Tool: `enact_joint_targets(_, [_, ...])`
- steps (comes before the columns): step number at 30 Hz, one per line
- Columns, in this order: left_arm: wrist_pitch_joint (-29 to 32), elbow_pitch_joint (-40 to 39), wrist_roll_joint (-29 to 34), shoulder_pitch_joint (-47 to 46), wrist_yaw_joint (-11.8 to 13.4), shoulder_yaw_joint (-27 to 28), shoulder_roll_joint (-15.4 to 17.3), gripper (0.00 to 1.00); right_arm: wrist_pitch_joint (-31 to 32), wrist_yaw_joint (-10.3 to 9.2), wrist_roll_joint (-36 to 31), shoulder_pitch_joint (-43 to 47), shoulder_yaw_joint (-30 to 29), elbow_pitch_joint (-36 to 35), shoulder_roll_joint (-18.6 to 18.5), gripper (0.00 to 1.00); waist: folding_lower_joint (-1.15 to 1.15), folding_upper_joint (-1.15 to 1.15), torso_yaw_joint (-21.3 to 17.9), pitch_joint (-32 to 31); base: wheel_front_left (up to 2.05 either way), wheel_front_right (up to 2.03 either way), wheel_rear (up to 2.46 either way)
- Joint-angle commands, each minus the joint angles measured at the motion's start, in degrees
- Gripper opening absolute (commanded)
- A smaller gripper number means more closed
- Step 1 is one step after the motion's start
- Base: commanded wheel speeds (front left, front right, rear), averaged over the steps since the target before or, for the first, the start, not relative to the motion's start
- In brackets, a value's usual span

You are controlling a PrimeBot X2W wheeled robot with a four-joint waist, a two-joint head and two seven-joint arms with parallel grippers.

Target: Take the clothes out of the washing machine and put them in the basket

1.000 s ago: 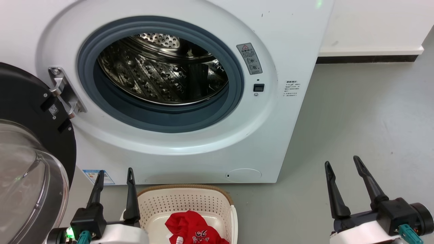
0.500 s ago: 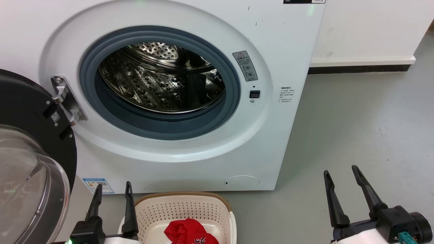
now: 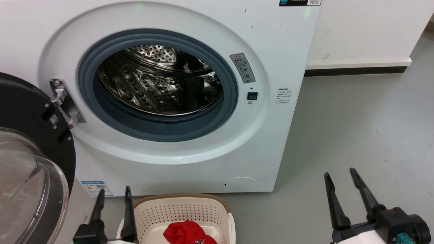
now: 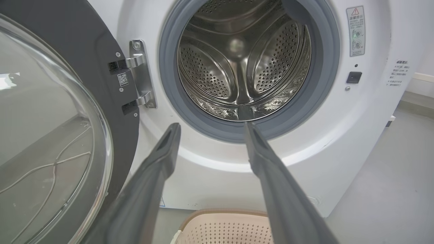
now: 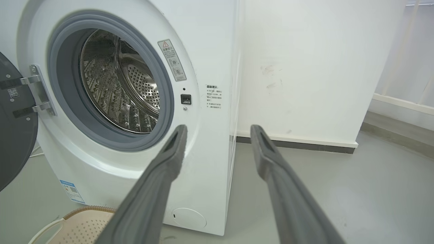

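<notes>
The washing machine [image 3: 291, 51] stands on the grey floor [image 3: 359, 128] with its door [image 3: 34, 108] swung wide to the robot's left. The door's black frame hangs on a metal hinge [image 3: 66, 100], and its domed glass [image 3: 23, 189] bulges toward the head camera. Inside the grey rubber ring [image 3: 159, 130], the steel drum [image 3: 159, 81] shows its perforated wall and raised ribs. To the right of the opening are a warning sticker [image 3: 242, 67] and, just below it, a small dark latch socket [image 3: 252, 96]. The basket [image 3: 183, 210] sits on the floor just in front of the machine, below the opening. The clothes [image 3: 184, 234] lie in it, a bunched red garment with a bit of white print at the bottom edge of the head view. The left gripper [image 3: 114, 189] hangs just beside the basket's left rim, between it and the open door. Its two dark fingers are spread wide with nothing between them. In the left wrist view they point at the lower part of the rubber ring, above the basket's rim. The right gripper [image 3: 339, 172] is well off to the right over bare floor, past the machine's right corner, also spread wide and empty. In its wrist view the fingers point toward the machine's front right edge and the white wall [image 3: 366, 30] beside it.
</notes>
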Motion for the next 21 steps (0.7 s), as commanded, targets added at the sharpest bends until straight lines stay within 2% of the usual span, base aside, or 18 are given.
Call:
enact_joint_targets(1, [0.00,0.20,-0.04,0.00,-0.04,-0.02,0.00,0.00,0.01,0.00,0.00,0.00,0.01,0.20,-0.01,0.00,0.00,0.00,0.00,0.00,0.00,0.00,0.00])
enact_joint_targets(4, [0.35,1.90,-0.35,0.42,-0.08,-0.10,-0.05,0.00,0.18,0.00,0.19,0.31,0.10,1.54,0.00,0.00,0.00,0.00,0.00,0.00,0.00,0.00,0.00])
enact_joint_targets(21, [5.13,3.92,-19.91,-2.90,-2.39,1.20,-0.05,0.00,3.56,-0.01,21.91,-2.58,-0.24,4.15,-1.30,0.00,0.00,0.00,0.39,0.18,0.00,0.00,0.00])
